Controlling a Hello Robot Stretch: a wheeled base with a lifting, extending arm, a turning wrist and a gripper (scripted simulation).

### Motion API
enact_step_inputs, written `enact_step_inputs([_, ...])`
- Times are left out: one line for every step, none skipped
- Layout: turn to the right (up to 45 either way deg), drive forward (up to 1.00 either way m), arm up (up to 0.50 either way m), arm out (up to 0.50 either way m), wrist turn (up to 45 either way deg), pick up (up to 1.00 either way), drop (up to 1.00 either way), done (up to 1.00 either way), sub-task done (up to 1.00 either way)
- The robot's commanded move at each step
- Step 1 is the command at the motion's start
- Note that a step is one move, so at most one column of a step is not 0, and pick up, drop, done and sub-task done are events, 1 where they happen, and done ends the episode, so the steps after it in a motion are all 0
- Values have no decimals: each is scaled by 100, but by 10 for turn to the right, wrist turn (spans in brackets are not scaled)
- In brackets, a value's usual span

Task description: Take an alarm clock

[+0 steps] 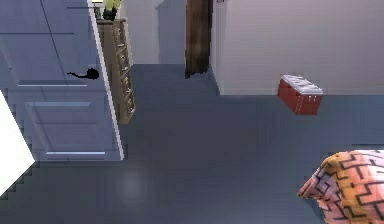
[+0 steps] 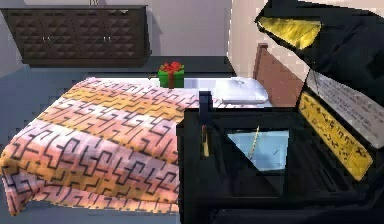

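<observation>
**A:** Where do we stand on the alarm clock?

**B:** We cannot tell where it is. The small yellow-green thing (image 1: 110, 9) atop the tall dresser (image 1: 121, 70) is too small to name. We cannot tell the gripper's state either.

**A:** What could trip us up?

**B:** If we turn carelessly while searching, we may clip the open door (image 1: 55, 90) or the patterned bed (image 1: 350, 185). Our own black gripper looks close to the bed on our reaching side, so extending blindly could strike it.

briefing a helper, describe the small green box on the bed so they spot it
Find the bed with the pink and yellow patterned cover. Near its far edge, left of the white pillow, sits the small box: bright green, tied with a red bow.
</observation>
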Motion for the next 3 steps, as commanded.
enact_step_inputs([0,0,50,0,0,0,0,0,0])
enact_step_inputs([0,0,38,0,0,0,0,0,0])
enact_step_inputs([0,0,0,40,0,0,0,0,0])
